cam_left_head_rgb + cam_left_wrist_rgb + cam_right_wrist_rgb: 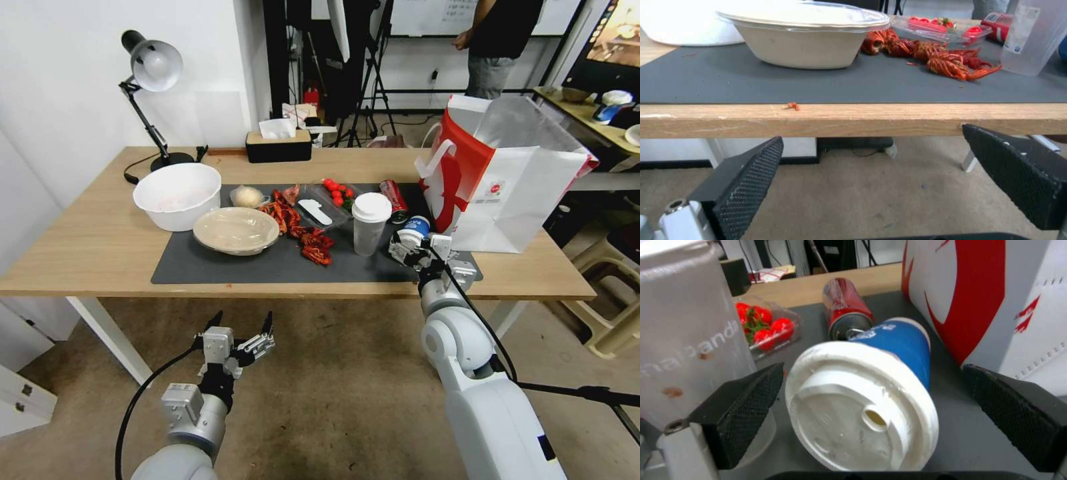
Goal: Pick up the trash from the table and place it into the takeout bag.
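Note:
On the table (93, 253), the dark mat (220, 267) carries a beige lidded bowl (235, 230), red crayfish leftovers (297, 227), a small clear tub (330, 197) of tomatoes, a clear cup with white lid (370, 223) and a red soda can (395, 200). The blue-white paper cup (902, 343) lies on its side, lid toward my right gripper (873, 370), which is open with one finger on each side of it. The takeout bag (507, 180) stands just right of the cup. My left gripper (240, 333) hangs open in front of the table's front edge (862, 120).
A big white bowl (177, 193) sits at the mat's left end. A desk lamp (150, 67) and a tissue box (278, 143) stand at the table's back. Beige stools (613, 300) are on the floor to the right.

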Tool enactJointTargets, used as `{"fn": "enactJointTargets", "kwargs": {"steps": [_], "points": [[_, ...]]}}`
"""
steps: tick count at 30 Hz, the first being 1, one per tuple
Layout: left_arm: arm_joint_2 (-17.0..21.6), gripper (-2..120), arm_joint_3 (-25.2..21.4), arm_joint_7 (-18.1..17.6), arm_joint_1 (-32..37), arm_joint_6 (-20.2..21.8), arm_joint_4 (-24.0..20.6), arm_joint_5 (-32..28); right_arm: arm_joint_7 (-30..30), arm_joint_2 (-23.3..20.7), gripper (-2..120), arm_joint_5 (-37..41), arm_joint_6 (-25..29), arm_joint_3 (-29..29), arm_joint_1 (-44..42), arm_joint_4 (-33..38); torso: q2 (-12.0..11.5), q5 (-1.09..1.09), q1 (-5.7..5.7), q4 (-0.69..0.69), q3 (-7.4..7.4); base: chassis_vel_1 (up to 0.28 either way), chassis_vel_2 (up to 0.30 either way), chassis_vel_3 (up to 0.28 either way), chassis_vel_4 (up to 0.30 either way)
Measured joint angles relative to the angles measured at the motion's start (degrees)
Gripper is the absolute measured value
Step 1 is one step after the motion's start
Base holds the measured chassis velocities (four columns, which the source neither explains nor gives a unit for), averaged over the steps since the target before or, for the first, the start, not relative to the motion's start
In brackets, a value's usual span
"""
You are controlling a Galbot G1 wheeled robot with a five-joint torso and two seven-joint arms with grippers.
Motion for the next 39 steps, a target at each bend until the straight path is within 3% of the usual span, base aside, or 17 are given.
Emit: {"fn": "enactJointTargets", "kwargs": {"steps": [19,39], "points": [[-0.1,100,0.1,-0.5,0.0,-0.8,1.1,0.1,4.3,0.9,100,4.9,-4.3,-1.3,3.1,-3.6,0.0,0.0,0.0,0.0,0.0,0.0,0.0,0.0,0.0],[-0.2,100,0.4,-1.0,0.0,-1.3,1.5,0.1,4.6,1.3,100,7.6,-4.4,-1.0,3.8,-5.3,0.0,0.0,0.0,0.0,0.0,0.0,0.0,0.0,0.0]]}}
